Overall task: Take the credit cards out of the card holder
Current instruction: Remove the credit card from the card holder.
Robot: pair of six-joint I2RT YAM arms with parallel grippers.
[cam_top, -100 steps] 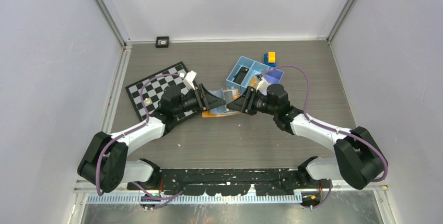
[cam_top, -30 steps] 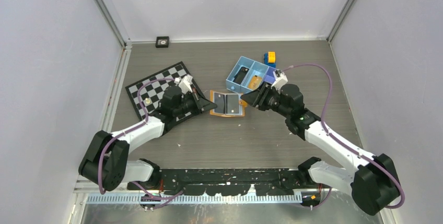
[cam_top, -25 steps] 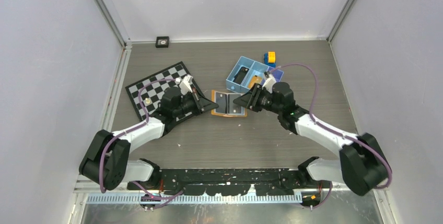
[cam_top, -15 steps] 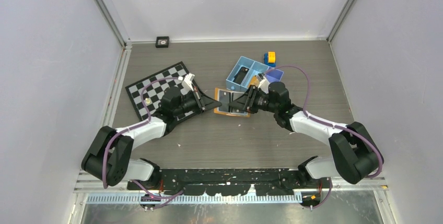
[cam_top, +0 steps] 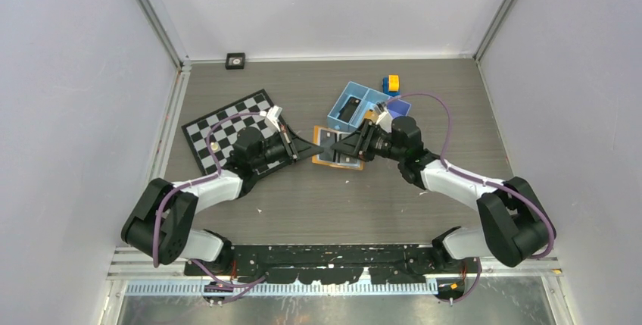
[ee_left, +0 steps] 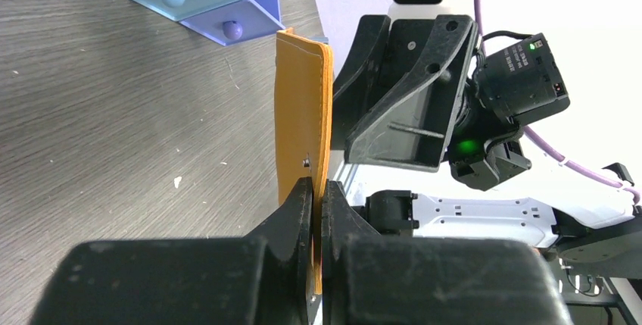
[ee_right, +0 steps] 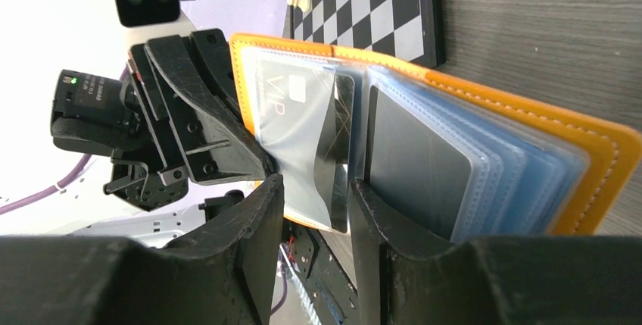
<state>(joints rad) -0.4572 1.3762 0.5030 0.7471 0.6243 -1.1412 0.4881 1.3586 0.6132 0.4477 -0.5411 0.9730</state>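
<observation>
The orange card holder is open and held off the table at mid-table, edge-on in the left wrist view. My left gripper is shut on its orange cover. The right wrist view shows greyish clear sleeves fanned out, with dark cards inside them. One sleeve with a lettered card hangs free. My right gripper is open, its fingers on either side of that sleeve's lower edge without pinching it.
A blue three-compartment tray stands just behind the holder, with a dark card and something orange in it. A yellow-and-blue block sits behind the tray. A checkerboard mat with a small piece lies at the left.
My right gripper has moved only slightly at the holder's sleeves. The left gripper has closed on the holder.
</observation>
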